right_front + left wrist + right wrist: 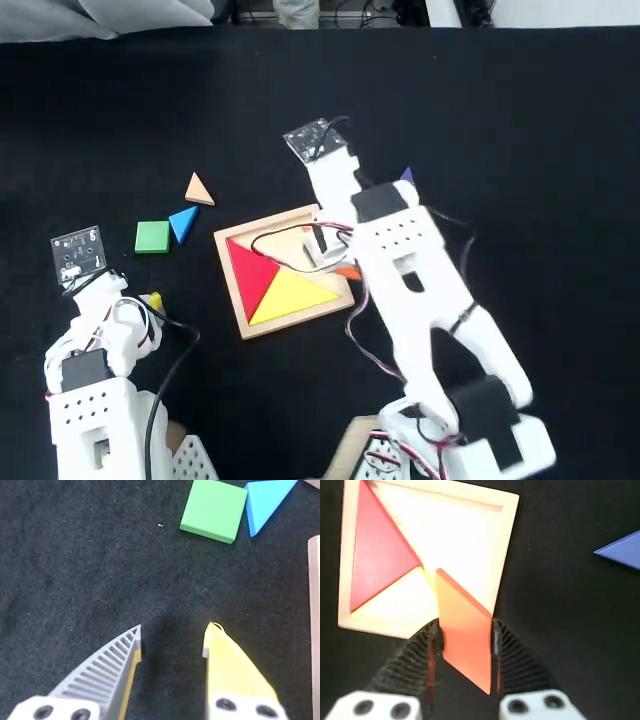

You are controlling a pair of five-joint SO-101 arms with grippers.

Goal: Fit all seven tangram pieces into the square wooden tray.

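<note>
I am watching the right gripper (465,626) clamping an orange parallelogram (465,647) between its two fingers, and the piece is hanging over the right edge of the wooden tray (230,287) in the middle of the high view. A red triangle (248,268) and a yellow triangle (290,295) are lying inside the tray, touching each other. The left gripper (173,630) is hovering at the lower left of the high view over the black table (520,120), with its fingers spread apart and gripping nothing. A green square (152,237), a light blue triangle (183,222) and a tan triangle (198,190) are sitting on the table to the upper left of the tray. A dark blue triangle (620,550) is lying to the tray's upper right.
</note>
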